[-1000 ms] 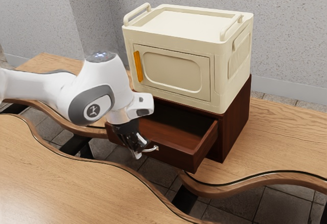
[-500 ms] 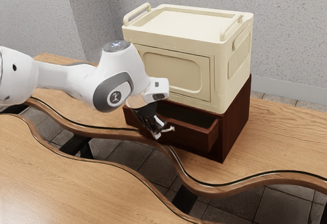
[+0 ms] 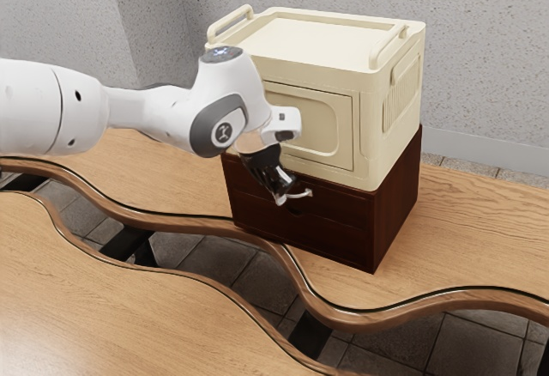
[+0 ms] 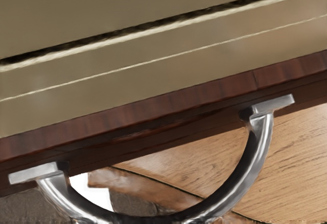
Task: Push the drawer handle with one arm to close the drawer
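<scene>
Before you are two wooden surfaces with wavy edges, the near table (image 3: 103, 299) and the tabletop (image 3: 489, 239) bearing the furniture, with grey floor tiles (image 3: 455, 342) between and below them and speckled grey walls (image 3: 480, 84) behind. On your tabletop stands one dark reddish-brown cabinet (image 3: 399, 196) with one cream box (image 3: 399, 148) on it; the box has rounded corners, two raised rails on its top and one front panel (image 3: 322, 131) with a rounded inset. You see one drawer (image 3: 339, 213) in the cabinet, its front flush with the cabinet face, so it is closed. Its single handle (image 4: 259, 147) is a shiny metal bow on two flat mounts. Your tool (image 3: 282, 197) is at the handle, tilted; you cannot tell whether it is open or closed.
</scene>
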`<state>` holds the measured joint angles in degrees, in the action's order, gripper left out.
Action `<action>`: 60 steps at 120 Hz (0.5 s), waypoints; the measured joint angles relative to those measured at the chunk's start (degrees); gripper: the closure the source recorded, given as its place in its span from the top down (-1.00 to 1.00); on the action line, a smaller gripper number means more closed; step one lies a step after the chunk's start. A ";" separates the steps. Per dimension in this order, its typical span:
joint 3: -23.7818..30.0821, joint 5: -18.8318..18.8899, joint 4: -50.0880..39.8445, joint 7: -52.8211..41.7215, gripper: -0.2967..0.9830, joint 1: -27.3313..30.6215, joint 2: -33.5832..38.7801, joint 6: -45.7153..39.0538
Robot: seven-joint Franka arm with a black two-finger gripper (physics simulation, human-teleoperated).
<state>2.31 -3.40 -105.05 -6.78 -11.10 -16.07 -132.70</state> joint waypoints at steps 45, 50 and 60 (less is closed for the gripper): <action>2.48 -3.27 -8.98 3.79 0.03 6.11 30.57 17.80; 1.88 -1.58 -8.23 4.34 0.12 5.56 30.63 20.34; 1.49 0.36 -7.82 5.36 0.26 4.41 31.97 24.36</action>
<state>3.80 -3.04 -112.87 -1.42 -6.69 15.90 -108.34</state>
